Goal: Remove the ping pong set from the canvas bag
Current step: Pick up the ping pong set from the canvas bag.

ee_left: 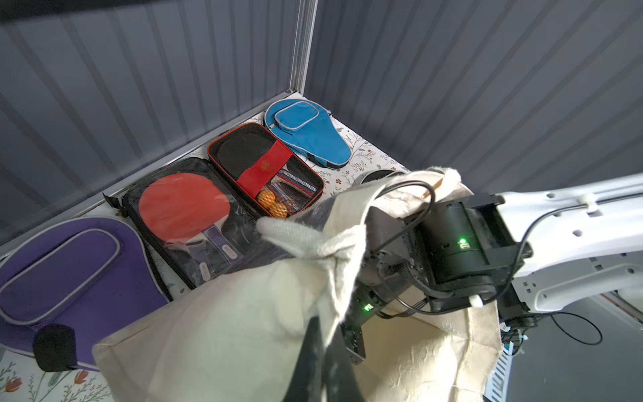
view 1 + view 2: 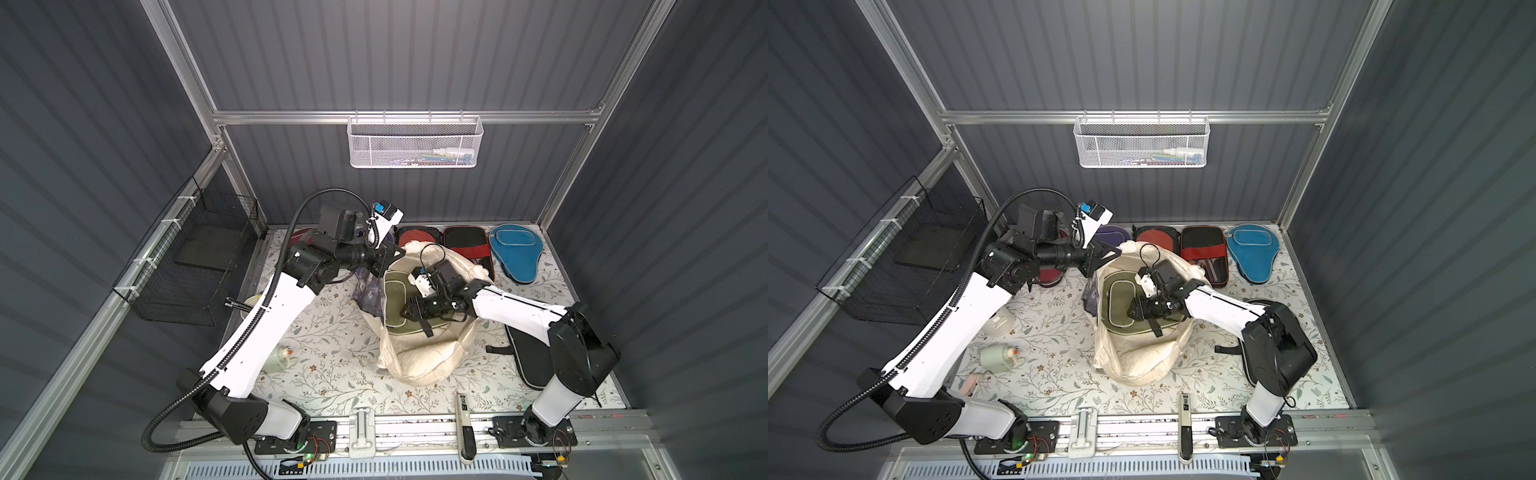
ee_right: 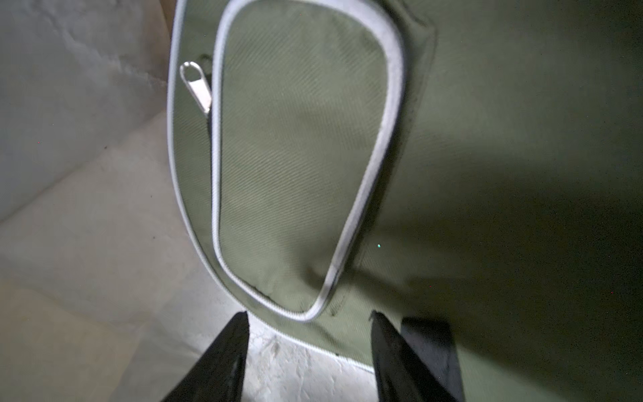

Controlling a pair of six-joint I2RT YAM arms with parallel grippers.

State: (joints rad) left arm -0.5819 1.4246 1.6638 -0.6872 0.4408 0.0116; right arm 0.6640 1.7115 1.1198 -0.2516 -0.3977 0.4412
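Left end effector (image 2: 391, 254) is clenched on the far rim of the bag (image 2: 419, 365); the bag mouth gapes. Right end effector (image 3: 309, 315) is inside the bag, released, jaws apart, tips at the piped edge of the olive cover (image 3: 302, 139). Olive cover lies flat in the bag. Blue cover (image 2: 515, 253), red-black case (image 2: 465, 245) and purple cover (image 1: 62, 271) lie on the surface (image 2: 332, 374) by the back wall.

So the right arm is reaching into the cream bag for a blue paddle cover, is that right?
Not blue: the paddle cover that the right arm reaches for in the cream bag is olive green, as the right wrist view shows. The blue cover lies outside the bag.
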